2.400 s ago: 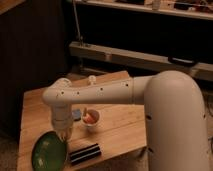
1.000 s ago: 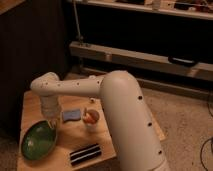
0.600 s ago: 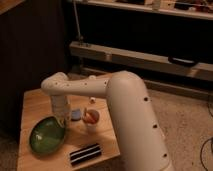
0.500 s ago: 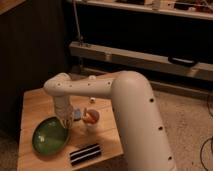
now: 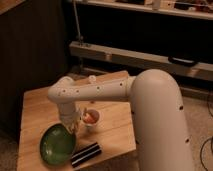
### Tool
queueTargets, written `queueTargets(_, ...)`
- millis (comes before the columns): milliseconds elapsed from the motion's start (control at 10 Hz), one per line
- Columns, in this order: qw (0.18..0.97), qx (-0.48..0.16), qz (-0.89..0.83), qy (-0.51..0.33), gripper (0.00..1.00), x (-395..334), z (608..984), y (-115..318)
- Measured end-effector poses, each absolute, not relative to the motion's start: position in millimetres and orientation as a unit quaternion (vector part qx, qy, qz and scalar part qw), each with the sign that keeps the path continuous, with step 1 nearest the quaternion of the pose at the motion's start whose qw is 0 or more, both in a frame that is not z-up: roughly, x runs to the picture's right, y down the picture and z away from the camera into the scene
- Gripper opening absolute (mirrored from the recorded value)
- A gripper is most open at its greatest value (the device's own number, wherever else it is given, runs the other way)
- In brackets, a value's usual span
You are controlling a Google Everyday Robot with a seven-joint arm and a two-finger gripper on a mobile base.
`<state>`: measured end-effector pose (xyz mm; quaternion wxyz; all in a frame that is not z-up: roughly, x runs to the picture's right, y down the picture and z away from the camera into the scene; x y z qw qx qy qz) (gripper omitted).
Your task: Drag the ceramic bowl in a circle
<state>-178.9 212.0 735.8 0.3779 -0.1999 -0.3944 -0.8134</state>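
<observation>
— What colours do you have there?
— Your ceramic bowl is glossy green with a darker rim. At its two o'clock, the gripper is white like the arm, which has small dark dots.
— And the rest?
— You see a white cup with orange contents, a black bar, and a pale wood table.

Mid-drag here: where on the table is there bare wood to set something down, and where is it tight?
Bare wood: the table's back-left part, beyond the green bowl, and the strip right of the white cup. Crowded: the front, where the shut gripper sits at the bowl's rim, the cup is close beside it, and a dark bar lies in front.
</observation>
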Motion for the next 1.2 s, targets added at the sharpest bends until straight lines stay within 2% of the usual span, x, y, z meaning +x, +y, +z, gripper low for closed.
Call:
queueTargets(400,0.343,-0.17,-0.832,-0.403,0.14,-227.0,706.3,224.7)
queueTargets(700,0.331,-0.157,-0.834,-0.413,0.14,-267.6,706.6,220.1)
queueTargets(1200,0.342,-0.168,-0.824,-0.419,0.14,-288.1,721.6,208.2)
